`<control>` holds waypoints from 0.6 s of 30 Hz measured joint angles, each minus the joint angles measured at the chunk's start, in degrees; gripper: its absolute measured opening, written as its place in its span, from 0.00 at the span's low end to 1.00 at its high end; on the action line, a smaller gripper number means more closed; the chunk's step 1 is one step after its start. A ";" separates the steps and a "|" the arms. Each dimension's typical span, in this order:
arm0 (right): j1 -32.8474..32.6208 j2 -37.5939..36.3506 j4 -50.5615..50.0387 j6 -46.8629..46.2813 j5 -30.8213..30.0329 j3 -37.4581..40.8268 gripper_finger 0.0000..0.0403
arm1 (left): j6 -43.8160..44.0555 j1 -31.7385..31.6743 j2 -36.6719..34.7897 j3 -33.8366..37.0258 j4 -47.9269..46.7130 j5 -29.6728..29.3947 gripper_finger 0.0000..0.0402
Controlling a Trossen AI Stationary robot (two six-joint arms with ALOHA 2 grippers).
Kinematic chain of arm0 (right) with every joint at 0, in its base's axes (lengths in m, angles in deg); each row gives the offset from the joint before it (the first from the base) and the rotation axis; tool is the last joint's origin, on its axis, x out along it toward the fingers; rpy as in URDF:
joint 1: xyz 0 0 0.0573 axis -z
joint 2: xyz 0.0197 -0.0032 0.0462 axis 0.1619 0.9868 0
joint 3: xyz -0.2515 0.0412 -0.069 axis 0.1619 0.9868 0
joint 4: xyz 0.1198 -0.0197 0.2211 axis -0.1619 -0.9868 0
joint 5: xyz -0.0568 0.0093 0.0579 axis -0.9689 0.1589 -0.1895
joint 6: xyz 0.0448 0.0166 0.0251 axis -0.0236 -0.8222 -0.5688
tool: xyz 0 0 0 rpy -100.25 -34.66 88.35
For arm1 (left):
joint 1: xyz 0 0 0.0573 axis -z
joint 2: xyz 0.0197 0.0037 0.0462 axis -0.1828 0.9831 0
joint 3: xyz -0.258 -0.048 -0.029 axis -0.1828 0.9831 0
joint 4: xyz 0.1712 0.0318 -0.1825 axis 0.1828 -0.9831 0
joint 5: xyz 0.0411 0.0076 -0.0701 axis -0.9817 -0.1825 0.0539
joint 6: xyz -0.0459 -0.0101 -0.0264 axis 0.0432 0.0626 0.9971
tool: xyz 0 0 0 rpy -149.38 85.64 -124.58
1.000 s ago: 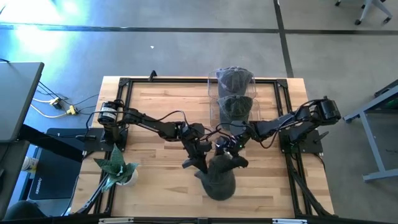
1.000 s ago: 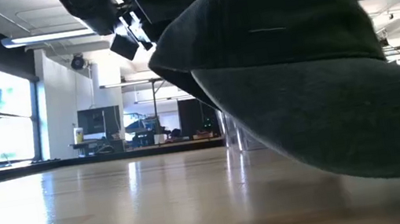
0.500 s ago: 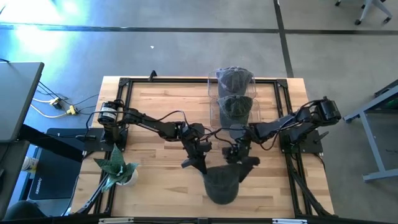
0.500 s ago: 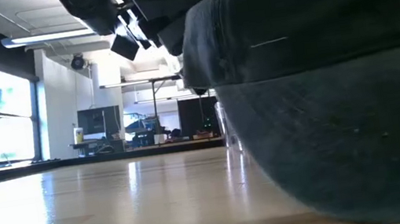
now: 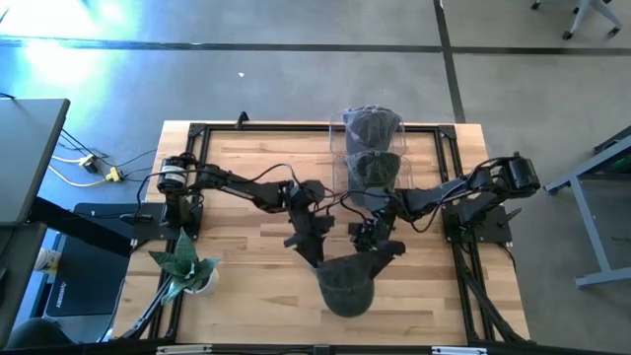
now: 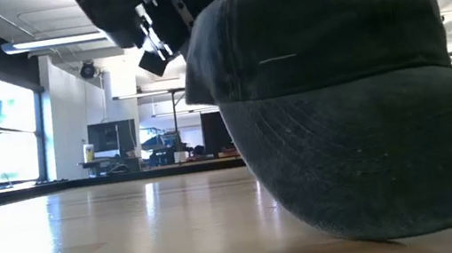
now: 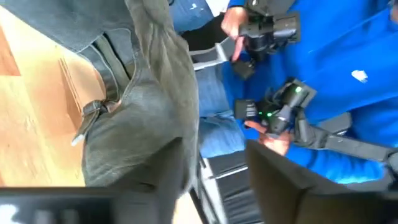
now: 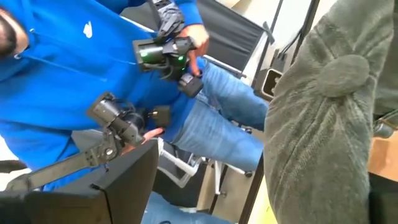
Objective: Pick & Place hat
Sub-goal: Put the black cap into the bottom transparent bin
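Filling roughly the right half of the low view, the hat [image 6: 339, 101] blocks nearly everything behind it, and both grippers show there only as dark parts cut off at the upper edge. From above, a plant [image 5: 185, 264] sits at the table's [image 5: 237, 177] front left corner. The left gripper [image 5: 314, 247] hangs over the middle of the table, just left of the hat's back rim; whether its fingers pinch the cloth or stand apart cannot be told from above. Its wrist view shows the hat's grey cloth and strap buckle [image 7: 93, 111] close in front, lying against one blurred dark finger [image 7: 174, 168] with a clear gap to the other, so the jaws look parted, though a grip cannot be ruled out. The hat [image 5: 347, 284] is up off the table near its front edge, centre, between and just in front of both grippers. At the back edge a clear rack [image 5: 372, 148] holds two more hats. The right gripper [image 5: 380, 248] is just right of the hat's back rim, its jaws spread wide; its wrist view shows the crown and top button [image 8: 341, 73] beside it. Only the wrist views show a person [image 8: 74, 68] in blue with handheld controllers.
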 joint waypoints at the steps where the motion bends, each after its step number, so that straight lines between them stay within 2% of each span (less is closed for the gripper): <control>1: -0.11 0.00 -0.01 0.01 -0.68 0.01 0.80 | 0.91 -0.47 0.00 -0.24 -0.05 0.48 0.46; 3: -0.36 0.00 0.01 0.31 -1.77 0.00 0.80 | 2.61 -0.86 0.00 -1.46 0.02 -0.83 0.56; 6: -0.34 0.00 -0.01 1.57 -2.77 0.00 0.80 | 2.23 0.35 0.00 -4.19 -0.02 -7.18 0.63; 9: -0.30 0.00 -0.01 2.54 -2.90 0.01 0.80 | 1.44 2.59 0.00 -7.18 -0.36 -13.09 0.64; 12: -0.01 0.00 -0.01 2.52 -2.82 0.01 0.80 | 1.45 4.28 -0.02 -9.29 -3.23 -16.38 0.65; 18: 0.18 0.00 -0.18 2.51 -3.10 0.01 0.80 | 0.02 4.97 -0.04 -9.58 -11.14 -23.18 0.65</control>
